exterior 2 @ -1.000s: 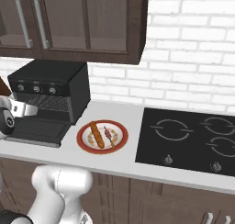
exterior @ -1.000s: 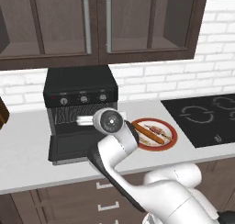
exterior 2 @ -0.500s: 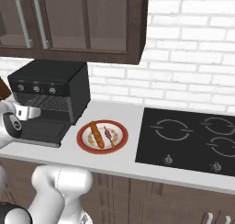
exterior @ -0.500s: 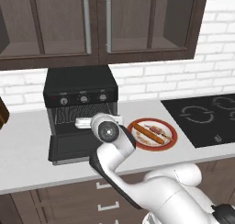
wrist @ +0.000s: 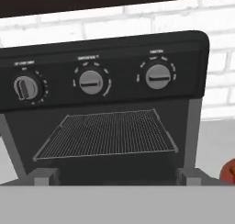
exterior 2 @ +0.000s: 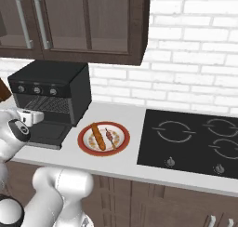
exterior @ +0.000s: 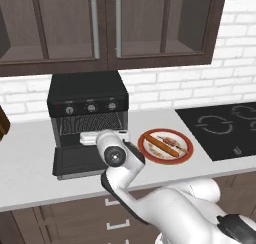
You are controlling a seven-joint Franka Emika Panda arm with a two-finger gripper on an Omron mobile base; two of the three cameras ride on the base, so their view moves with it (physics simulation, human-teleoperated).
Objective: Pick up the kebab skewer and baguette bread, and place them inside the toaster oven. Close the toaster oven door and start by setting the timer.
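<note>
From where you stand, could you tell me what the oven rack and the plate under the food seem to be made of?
The rack looks like bare metal wire: a fine silver-grey mesh inside the toaster oven. The plate looks like glazed ceramic, with a smooth red rim around a pale centre, though painted plastic would look alike.

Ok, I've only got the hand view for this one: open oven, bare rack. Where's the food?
Observer: Both pieces lie side by side on a red-rimmed plate on the counter, just right of the toaster oven: the baguette bread and the kebab skewer.
Operator: Is the hand carrying anything?
Observer: No. The gripper hovers above the folded-down toaster oven door, fingers wide apart and empty.
Operator: What's beyond the plate?
Observer: A black cooktop set into the counter.
</note>
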